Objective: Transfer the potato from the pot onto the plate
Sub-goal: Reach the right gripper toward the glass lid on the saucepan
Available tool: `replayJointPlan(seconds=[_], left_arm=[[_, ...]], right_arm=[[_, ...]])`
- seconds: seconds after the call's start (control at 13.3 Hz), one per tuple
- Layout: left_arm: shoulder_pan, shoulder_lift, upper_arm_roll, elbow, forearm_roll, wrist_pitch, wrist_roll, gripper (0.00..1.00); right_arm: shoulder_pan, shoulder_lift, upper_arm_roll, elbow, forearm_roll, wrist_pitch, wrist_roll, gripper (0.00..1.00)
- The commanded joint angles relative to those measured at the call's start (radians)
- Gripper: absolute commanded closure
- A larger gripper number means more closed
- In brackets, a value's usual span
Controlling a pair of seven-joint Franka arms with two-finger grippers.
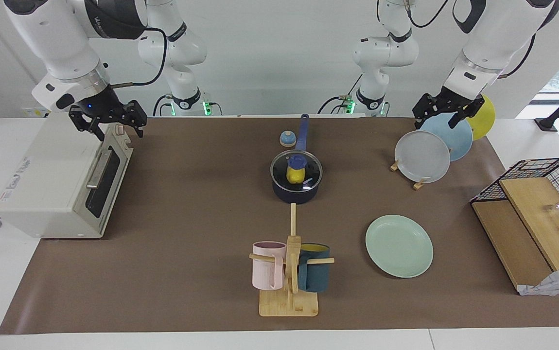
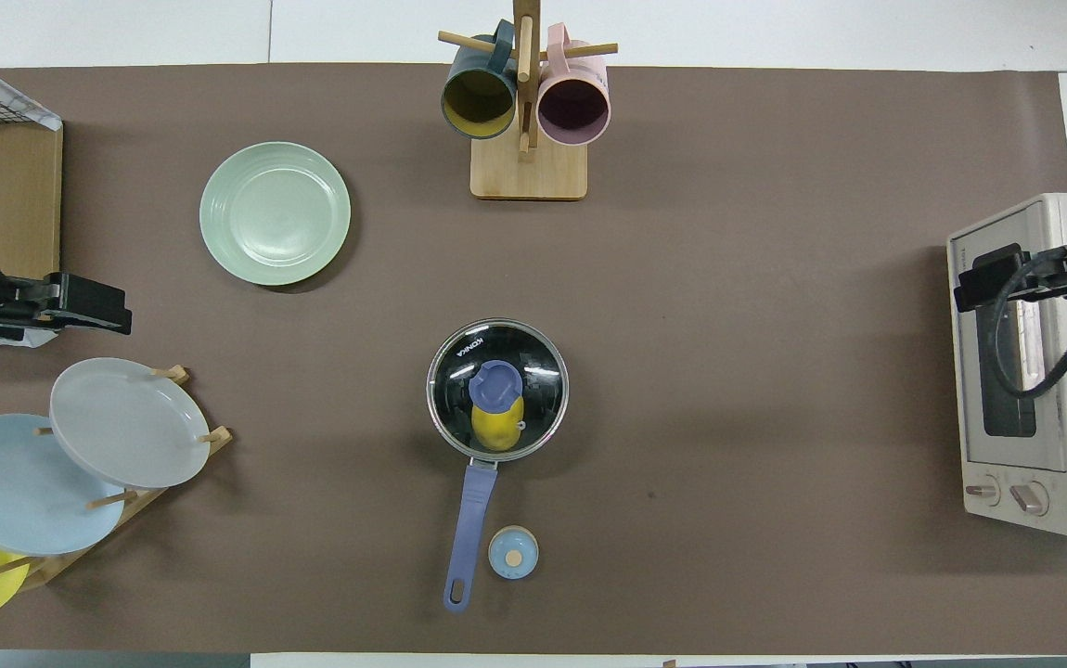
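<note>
The dark navy pot (image 1: 296, 190) stands mid-table with its long blue handle (image 2: 469, 524) pointing toward the robots. A glass lid with a blue knob (image 2: 494, 384) sits on it. The yellow potato (image 1: 295, 175) shows through the lid inside the pot (image 2: 445, 371), also in the overhead view (image 2: 496, 427). The mint-green plate (image 1: 398, 245) lies bare, farther from the robots than the pot, toward the left arm's end (image 2: 275, 212). My left gripper (image 1: 442, 121) hangs open just beyond the plate rack (image 2: 79, 308). My right gripper (image 1: 112, 129) hangs open over the toaster oven (image 2: 988, 276). Both arms wait.
A toaster oven (image 1: 61, 180) stands at the right arm's end. A rack holds grey (image 1: 421, 156), light blue and yellow plates at the left arm's end. A mug tree (image 1: 289, 272) with a pink and a teal mug stands farther out. A small blue bell (image 1: 287, 139) lies beside the handle. A wire basket (image 1: 547, 184) and wooden boards sit at the table's edge.
</note>
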Motion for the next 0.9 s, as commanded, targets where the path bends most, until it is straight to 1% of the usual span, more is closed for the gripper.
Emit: replayJointPlan(seconds=[0.0, 0.53, 0.67, 0.82], left_arm=[[-0.001, -0.021, 0.006, -0.017, -0.003, 0.006, 0.003, 0.0], [0.001, -0.021, 0.006, -0.014, -0.001, 0.024, 0.003, 0.0], [-0.002, -0.021, 0.006, -0.014, -0.001, 0.029, 0.003, 0.0], [-0.002, -0.019, 0.006, -0.012, -0.001, 0.044, 0.003, 0.0]], right_arm=[[-0.008, -0.005, 0.005, 0.002, -0.001, -0.008, 0.006, 0.0], [-0.006, -0.023, 0.005, -0.012, 0.005, 0.002, 0.005, 0.0], [0.044, -0.028, 0.021, -0.037, 0.034, 0.073, 0.052, 0.0], [0.14, -0.016, 0.024, -0.037, 0.033, 0.057, 0.17, 0.0]])
